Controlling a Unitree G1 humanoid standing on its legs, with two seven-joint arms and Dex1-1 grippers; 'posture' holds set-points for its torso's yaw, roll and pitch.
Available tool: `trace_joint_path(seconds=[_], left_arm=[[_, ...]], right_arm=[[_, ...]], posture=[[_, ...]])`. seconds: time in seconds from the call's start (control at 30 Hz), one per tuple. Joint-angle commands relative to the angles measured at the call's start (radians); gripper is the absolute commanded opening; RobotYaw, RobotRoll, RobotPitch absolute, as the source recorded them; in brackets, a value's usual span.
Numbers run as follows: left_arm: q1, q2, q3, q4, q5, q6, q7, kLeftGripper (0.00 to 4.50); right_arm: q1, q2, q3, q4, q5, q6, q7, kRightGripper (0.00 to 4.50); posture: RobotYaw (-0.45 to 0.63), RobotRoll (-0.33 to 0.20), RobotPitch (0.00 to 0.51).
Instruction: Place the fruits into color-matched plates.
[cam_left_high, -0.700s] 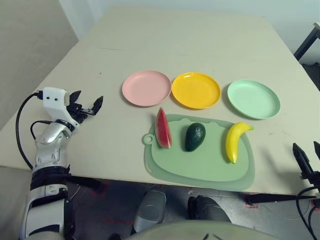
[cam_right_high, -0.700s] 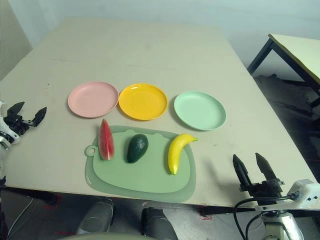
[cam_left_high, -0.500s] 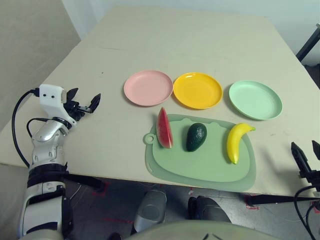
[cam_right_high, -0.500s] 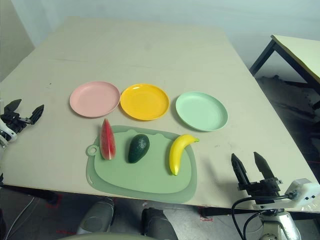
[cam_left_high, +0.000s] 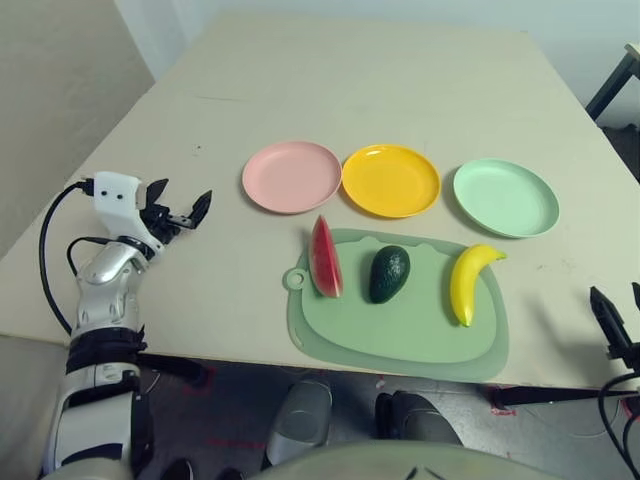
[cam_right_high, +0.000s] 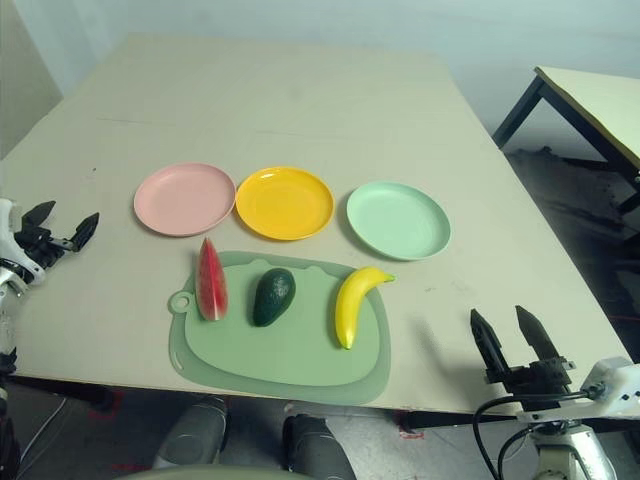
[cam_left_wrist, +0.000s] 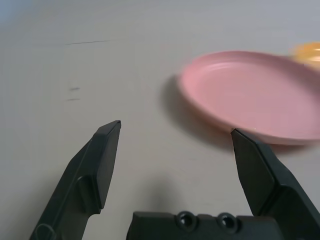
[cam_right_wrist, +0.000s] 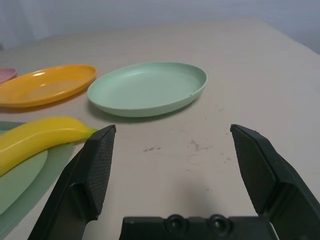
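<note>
A red watermelon wedge, a dark green avocado and a yellow banana lie side by side on a sage-green mat. Behind them stand a pink plate, a yellow-orange plate and a mint green plate, all bare. My left gripper is open over the table's left side, pointing at the pink plate. My right gripper is open at the table's near right corner, facing the mint plate and the banana. Nothing is between either pair of fingers.
The table stretches bare behind the plates. A second table with a black leg stands off to the right. The mat's ring tab points left. The table's near edge runs just below the mat.
My left gripper has shifted slightly toward the plates. The right gripper has stayed near the table's front right corner. The fruits and plates lie where they were.
</note>
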Motion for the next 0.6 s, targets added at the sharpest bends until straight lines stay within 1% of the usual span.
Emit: trace_joint_path(seconds=[0.03, 0.13, 0.17, 0.3, 0.37, 0.43, 0.5, 0.6], left_arm=[[-0.004, 0.044, -0.028, -0.075, -0.088, 0.080, -0.221, 4.50], [-0.014, 0.086, -0.034, -0.094, -0.137, 0.134, -0.368, 4.50], [-0.018, 0.094, -0.037, -0.101, -0.153, 0.157, -0.403, 4.50], [-0.024, 0.101, -0.061, -0.144, -0.169, 0.204, -0.474, 4.50], [-0.024, 0.098, -0.073, -0.158, -0.161, 0.208, -0.489, 4.50], [-0.023, 0.097, -0.082, -0.166, -0.154, 0.203, -0.502, 4.50], [-0.020, 0.095, -0.078, -0.180, -0.168, 0.216, -0.506, 4.50], [-0.013, 0.097, -0.056, -0.209, -0.200, 0.250, -0.499, 4.50]], right_arm=[[0.106, -0.040, 0.001, -0.143, -0.027, 0.045, -0.003, 4.48], [0.170, -0.087, -0.006, -0.234, -0.078, 0.059, -0.037, 4.48], [0.190, -0.109, -0.007, -0.264, -0.121, 0.056, -0.058, 4.48], [0.232, -0.169, -0.022, -0.339, -0.262, 0.021, -0.130, 4.48], [0.263, -0.217, -0.007, -0.389, -0.336, -0.018, -0.105, 4.48], [0.275, -0.284, 0.001, -0.493, -0.351, 0.009, -0.082, 4.48], [0.268, -0.376, 0.000, -0.576, -0.359, 0.074, -0.059, 4.48], [0.262, -0.515, -0.010, -0.640, -0.366, 0.186, -0.005, 4.48]], posture=[[0.24, 0.000, 0.141], [0.20, 0.000, 0.149], [0.18, 0.000, 0.150], [0.15, 0.000, 0.149], [0.14, 0.000, 0.149], [0.14, 0.000, 0.150], [0.12, 0.000, 0.149], [0.13, 0.000, 0.145]])
